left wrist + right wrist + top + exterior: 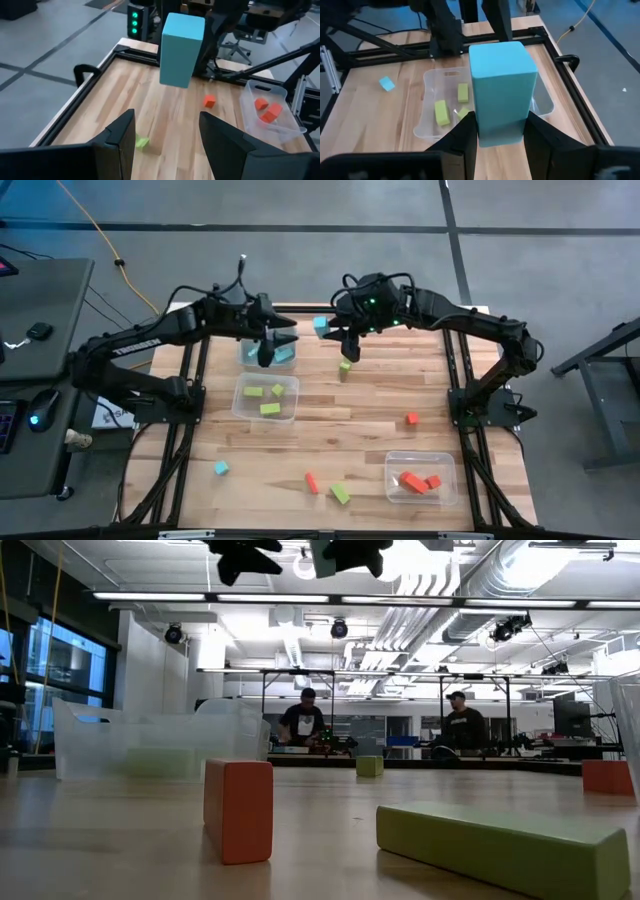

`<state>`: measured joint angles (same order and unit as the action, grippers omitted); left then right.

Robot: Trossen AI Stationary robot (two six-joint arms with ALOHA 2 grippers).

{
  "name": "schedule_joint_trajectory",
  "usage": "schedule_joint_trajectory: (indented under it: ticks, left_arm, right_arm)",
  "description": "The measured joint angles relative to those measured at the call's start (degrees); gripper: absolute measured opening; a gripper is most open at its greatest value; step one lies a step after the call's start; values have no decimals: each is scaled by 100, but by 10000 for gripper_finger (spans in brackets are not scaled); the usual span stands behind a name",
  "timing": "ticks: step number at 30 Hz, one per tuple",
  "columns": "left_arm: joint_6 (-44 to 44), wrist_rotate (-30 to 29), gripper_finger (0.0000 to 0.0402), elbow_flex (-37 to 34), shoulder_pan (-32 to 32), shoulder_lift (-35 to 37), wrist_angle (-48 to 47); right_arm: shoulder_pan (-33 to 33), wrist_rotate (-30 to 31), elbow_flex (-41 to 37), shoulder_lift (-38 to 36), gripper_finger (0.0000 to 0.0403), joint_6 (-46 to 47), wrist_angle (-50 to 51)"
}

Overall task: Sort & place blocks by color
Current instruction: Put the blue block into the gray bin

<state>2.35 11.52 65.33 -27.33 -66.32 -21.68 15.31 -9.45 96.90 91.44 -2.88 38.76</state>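
Even, bright overhead light falls on the tabletop (330,430), with only faint soft shadows. In the low view ceiling strip lights (340,598) glare white along the upper frame, and the nearest green block (505,845) at lower right is blurred.

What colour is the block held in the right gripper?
Cyan-blue. The block sits clamped in the right gripper, clearest in the right wrist view.

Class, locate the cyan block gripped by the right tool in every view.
High: cyan block, upper centre.
Low: top edge, between dark arm shapes.
Left wrist: top centre.
Right wrist: centre, clamped in right tool.
Landmark: green-block bin, high and right wrist views.
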Motion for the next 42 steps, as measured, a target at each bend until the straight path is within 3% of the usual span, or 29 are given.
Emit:
schedule_joint_trajectory:
  ticks: [11, 24, 42]
  left_arm:
    - [0, -16, 180, 0, 88, -576, 220]
    - [495, -12, 259, -1, 158, -633, 1019]
    - [455, -21, 262, 1, 304, -633, 1249]
  right_arm:
    - [-63, -2, 0, 7, 101, -61, 174]
    - [-66, 2, -216, 15, 101, -61, 265]
    - [-165, -54, -216, 173, 101, -10, 39]
